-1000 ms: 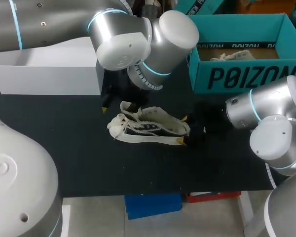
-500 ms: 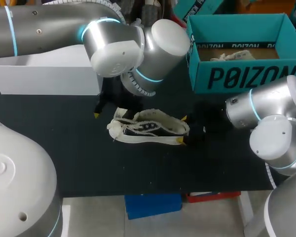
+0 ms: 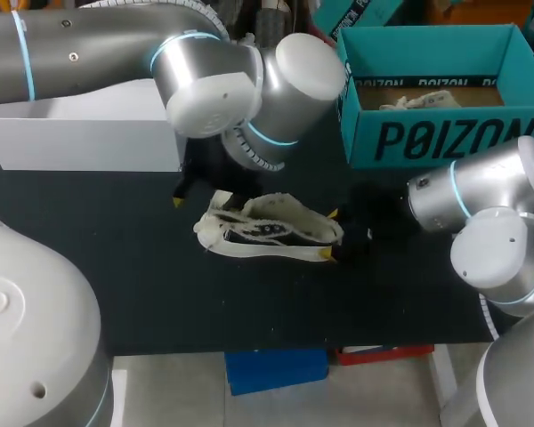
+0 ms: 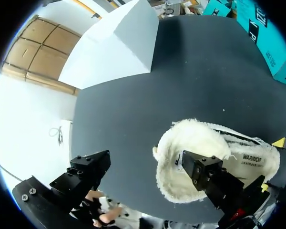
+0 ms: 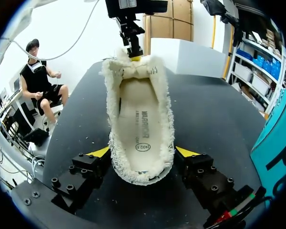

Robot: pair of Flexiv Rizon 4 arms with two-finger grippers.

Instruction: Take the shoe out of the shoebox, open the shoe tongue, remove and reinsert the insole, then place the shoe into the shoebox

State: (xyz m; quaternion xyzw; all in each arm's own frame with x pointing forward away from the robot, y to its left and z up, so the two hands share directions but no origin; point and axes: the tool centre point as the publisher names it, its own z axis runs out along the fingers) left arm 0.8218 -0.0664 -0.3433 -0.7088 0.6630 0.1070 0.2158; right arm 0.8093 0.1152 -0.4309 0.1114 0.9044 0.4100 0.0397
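Even overhead light is washing the matte black tabletop (image 3: 160, 294) and the cream fleece-lined shoe (image 3: 285, 220); soft highlights are gleaming on the rounded silver left arm (image 3: 222, 89) at upper left.

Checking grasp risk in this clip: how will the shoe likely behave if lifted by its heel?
The shoe looks soft: its frayed, fleecy collar would probably fold under a pinch. Loose laces may dangle. The flat sole suggests it slides, not rolls.

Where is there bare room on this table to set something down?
Free: the table between the shoe and the near edge, and in front of the white box. Crowded: around the shoe, with the left gripper and right gripper at its ends.
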